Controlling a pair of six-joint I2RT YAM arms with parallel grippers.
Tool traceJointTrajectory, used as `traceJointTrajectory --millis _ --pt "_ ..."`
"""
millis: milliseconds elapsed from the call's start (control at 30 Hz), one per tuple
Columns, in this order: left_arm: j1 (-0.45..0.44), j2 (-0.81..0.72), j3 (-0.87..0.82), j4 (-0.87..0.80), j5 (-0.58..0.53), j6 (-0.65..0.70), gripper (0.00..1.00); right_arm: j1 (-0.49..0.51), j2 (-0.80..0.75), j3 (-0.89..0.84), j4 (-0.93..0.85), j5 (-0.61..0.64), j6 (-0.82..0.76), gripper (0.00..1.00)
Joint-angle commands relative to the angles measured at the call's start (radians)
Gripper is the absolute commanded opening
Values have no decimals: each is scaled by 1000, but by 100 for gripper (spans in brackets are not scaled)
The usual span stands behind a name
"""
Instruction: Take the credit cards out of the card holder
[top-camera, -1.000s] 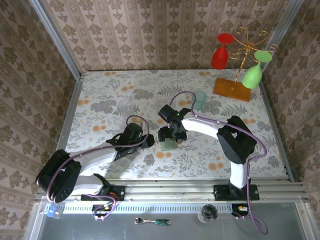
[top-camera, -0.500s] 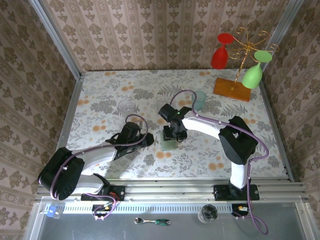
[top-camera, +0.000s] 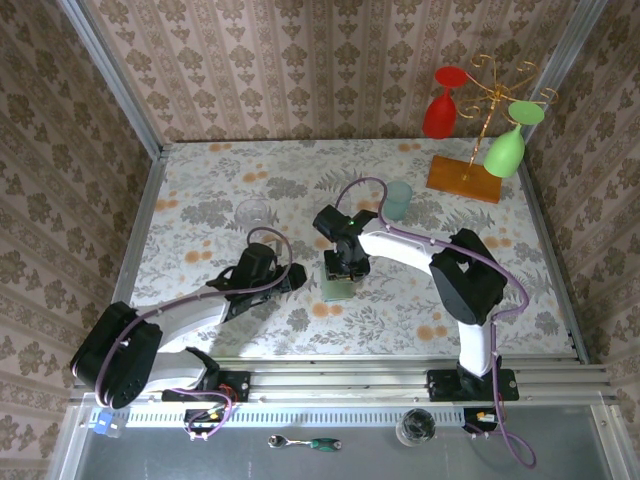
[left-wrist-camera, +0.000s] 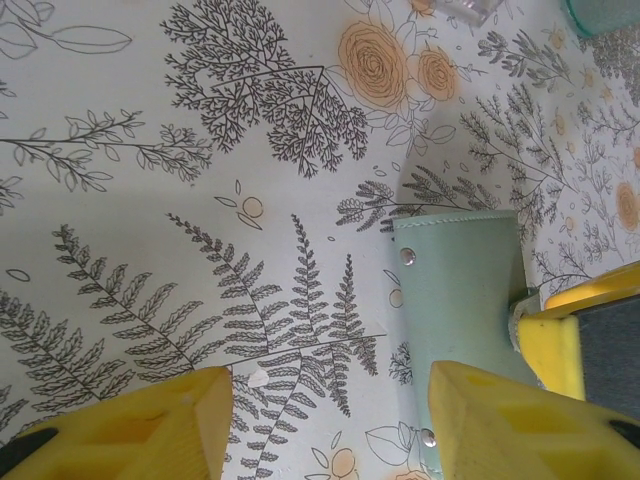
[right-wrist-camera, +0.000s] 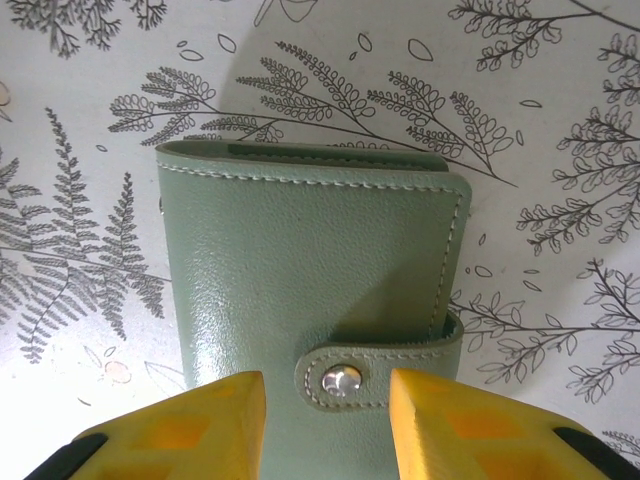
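The small pale sage-green folding card holder (right-wrist-camera: 300, 250), snapped shut, lies flat near the middle of the floral-printed tablecloth (top-camera: 200, 200), the right gripper (right-wrist-camera: 326, 385) parted above its snap tab, the left gripper (left-wrist-camera: 330, 385) gaping empty at its 9 o'clock.

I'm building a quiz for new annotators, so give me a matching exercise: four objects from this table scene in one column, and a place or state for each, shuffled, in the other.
1. pale sage-green leather card holder
2. red stemmed wine glass
3. pale teal translucent cup
4. clear tumbler

A. hanging upside down on the gold wire rack
B. standing just left of the orange wooden base
C. lying closed under the right end effector
D. standing beyond the left end effector

Pairs: 1-C, 2-A, 3-B, 4-D.
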Motion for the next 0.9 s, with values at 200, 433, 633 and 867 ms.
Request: traceJointTrajectory --millis 200,433,633,867 --pt "19 -33 -37 22 12 -3 54 3 52 55 -63 25 -24 35" --pt "34 -30 -48 37 25 -10 54 5 79 61 -73 16 -27 33" --pt "38 -15 -42 47 40 -4 53 6 101 59 -81 22 -34 31" --pt "38 -6 -35 55 54 -1 53 7 116 55 -82 31 -35 27"
